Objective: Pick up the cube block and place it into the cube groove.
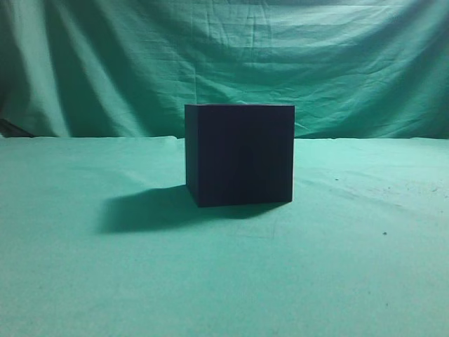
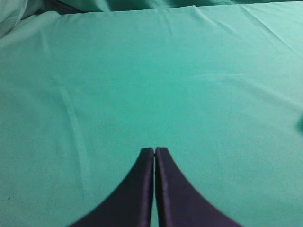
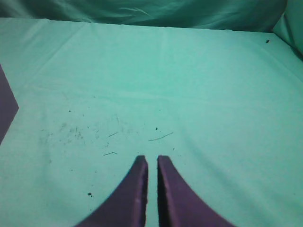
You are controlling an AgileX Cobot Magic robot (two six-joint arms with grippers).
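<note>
The cube groove (image 1: 240, 154), a large near-black box with plain matte sides, stands upright in the middle of the green cloth in the exterior view. The smaller purple cube block is out of view in every frame. A dark purple corner (image 3: 5, 109) pokes in at the left edge of the right wrist view; I cannot tell which object it belongs to. My left gripper (image 2: 155, 150) is shut and empty over bare cloth. My right gripper (image 3: 152, 159) is shut with a thin gap between the fingers, empty, over bare cloth. Neither gripper shows in the exterior view.
Green cloth (image 1: 84, 281) covers the table and hangs as a backdrop (image 1: 224, 56) behind it. The box casts a shadow (image 1: 144, 209) to its left. Small dark specks and threads (image 3: 113, 135) lie on the cloth ahead of the right gripper.
</note>
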